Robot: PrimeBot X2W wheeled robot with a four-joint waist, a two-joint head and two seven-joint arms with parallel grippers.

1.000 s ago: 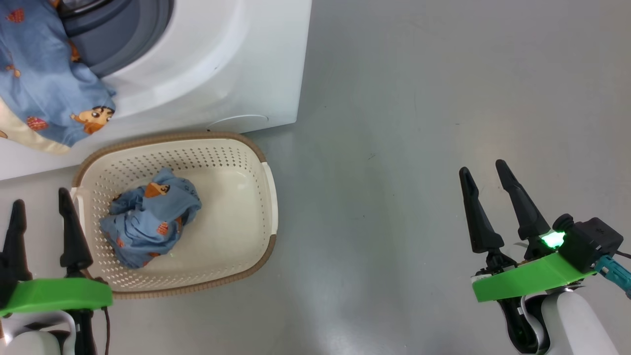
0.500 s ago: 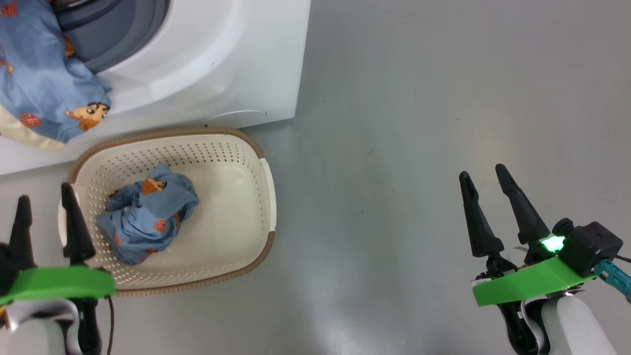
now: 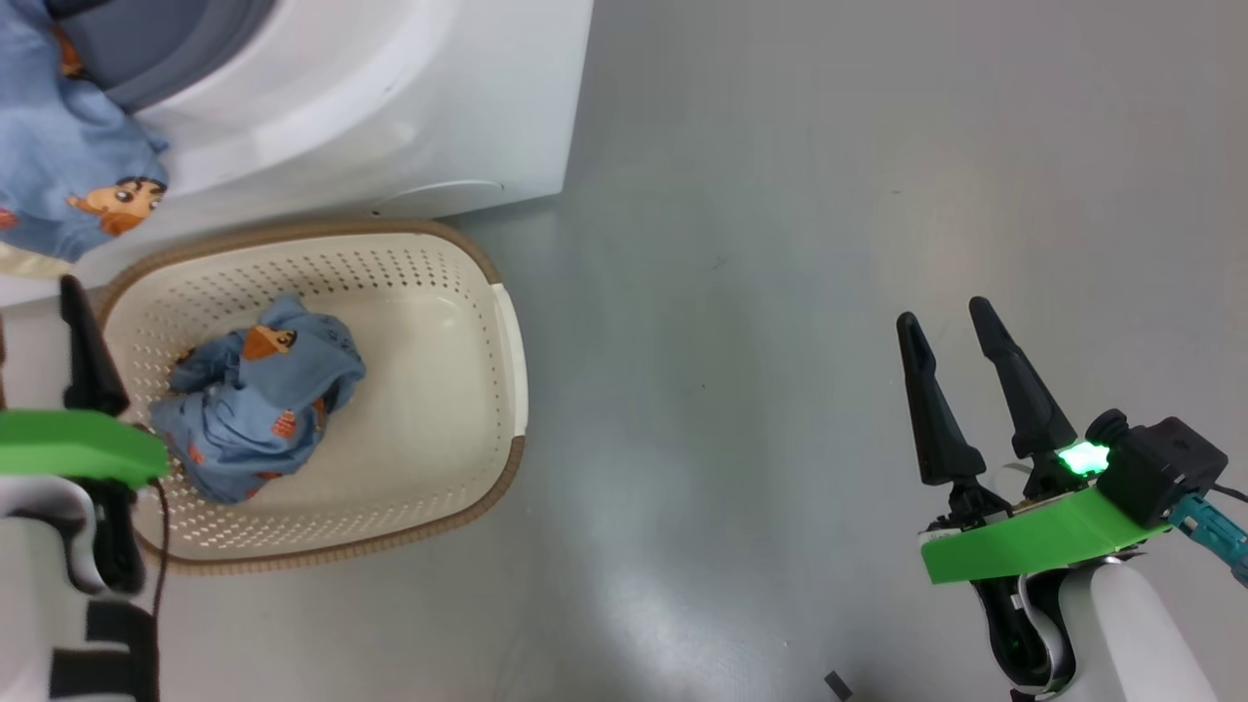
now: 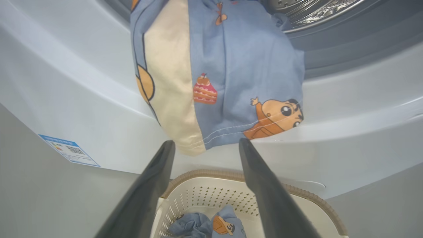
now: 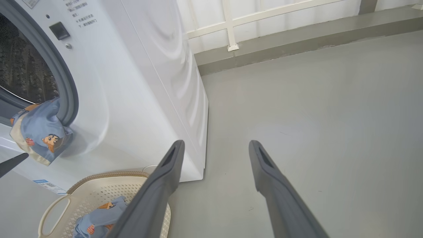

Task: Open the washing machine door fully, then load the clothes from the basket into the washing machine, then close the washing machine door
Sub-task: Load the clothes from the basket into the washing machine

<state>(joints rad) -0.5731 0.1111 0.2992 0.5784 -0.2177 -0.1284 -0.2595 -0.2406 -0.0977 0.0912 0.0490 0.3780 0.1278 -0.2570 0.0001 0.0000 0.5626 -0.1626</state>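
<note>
The washing machine (image 3: 390,107) stands open at the upper left, and its door is out of view. One of the clothes (image 4: 231,66) hangs out of the steel drum (image 4: 314,10) over the gasket and down the white front. My left gripper (image 4: 206,142) is open just below the hem of that garment, holding nothing. One of its fingers (image 3: 88,351) shows beside the basket's left end. A second crumpled garment (image 3: 258,400) lies in the cream basket (image 3: 507,331) on the floor before the machine. My right gripper (image 3: 943,312) hangs open and empty over bare floor to the right.
Grey floor (image 3: 829,195) stretches to the right of the machine and basket. A low kerb with a white railing (image 5: 264,19) runs along the far side. A blue label sticker (image 4: 67,150) sits low on the machine's front.
The head camera has shifted, sliding the whole scene up and left. My left gripper has moved forward along the basket's left end toward the machine. Both grippers stay open.
</note>
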